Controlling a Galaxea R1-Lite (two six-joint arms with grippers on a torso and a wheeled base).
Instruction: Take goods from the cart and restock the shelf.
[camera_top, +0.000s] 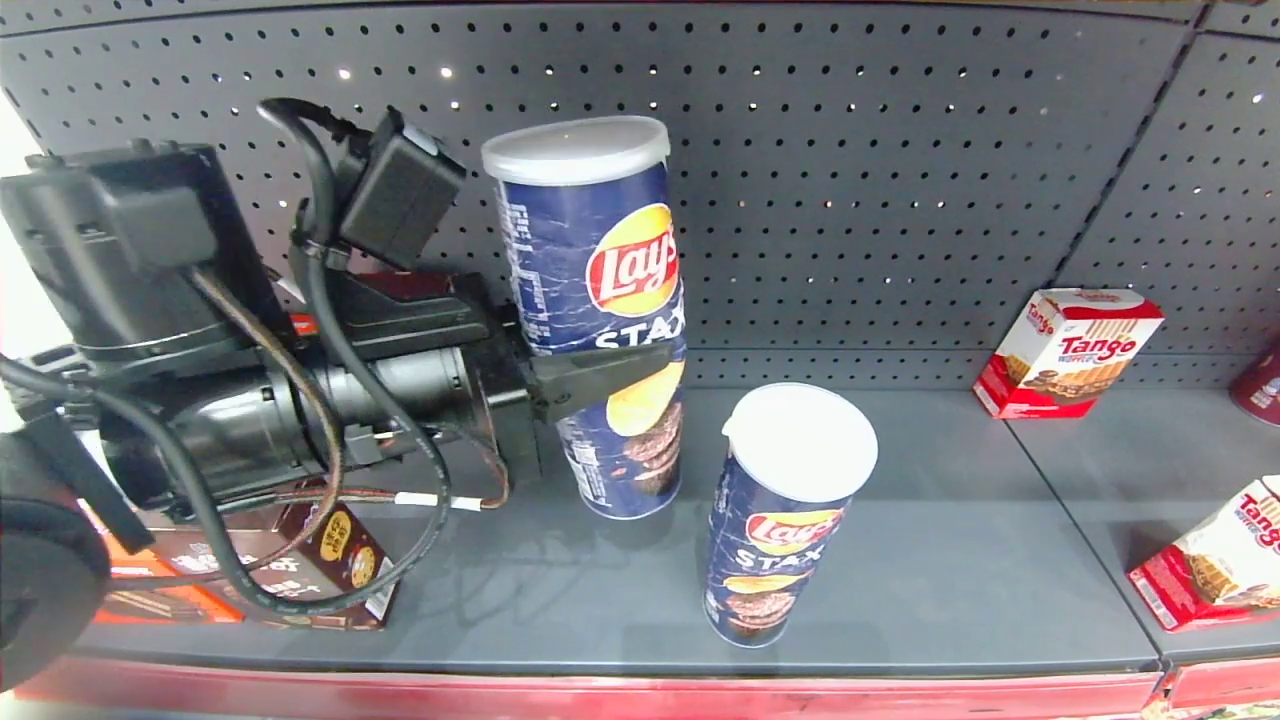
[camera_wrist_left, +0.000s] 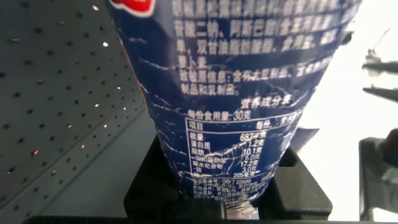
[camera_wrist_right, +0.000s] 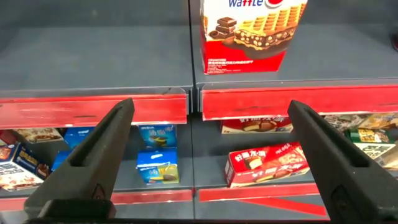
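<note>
left gripper (camera_top: 618, 372) pinching glossy cylindrical can (camera_top: 590, 250), maybe touching shelf (camera_top: 960, 570) | right gripper (camera_wrist_right: 211, 109) spread

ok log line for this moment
left gripper shut on held can | right gripper open, empty | second can upright on shelf

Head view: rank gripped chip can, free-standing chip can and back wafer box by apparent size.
1. gripped chip can
2. free-standing chip can; same design, so nearness may explain the gap
3. back wafer box
</note>
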